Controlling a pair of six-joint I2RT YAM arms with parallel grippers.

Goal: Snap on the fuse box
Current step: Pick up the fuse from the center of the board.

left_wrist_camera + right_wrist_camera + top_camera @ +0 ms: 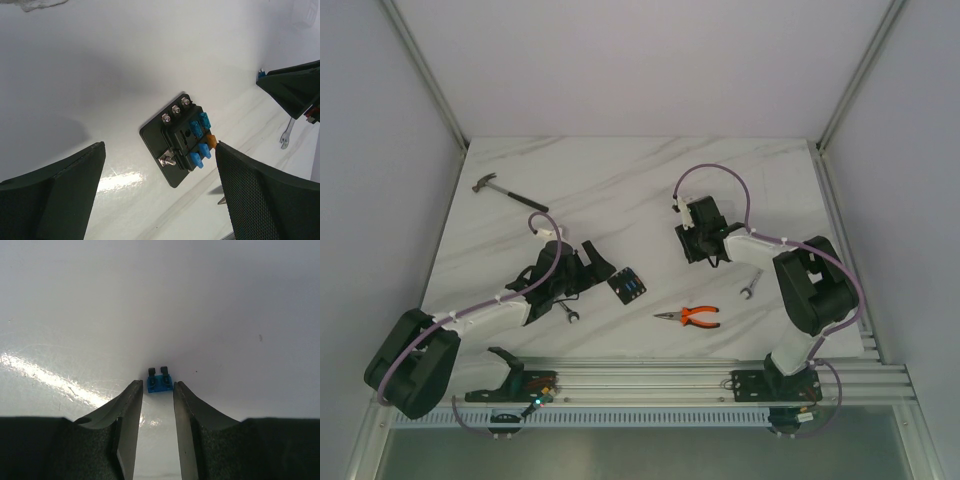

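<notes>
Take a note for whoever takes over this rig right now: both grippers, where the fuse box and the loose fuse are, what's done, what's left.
Left gripper: wide open over the fuse box, holding nothing.
Right gripper: jaws narrow, either side of a loose blue fuse on the table; grip not confirmed.
Fuse box: flat on the table by the left arm, with several fuses seated in it.
Done: loose fuse lined up between the right jaws.
Left: probably grip it, carry it over and snap it in.
</notes>
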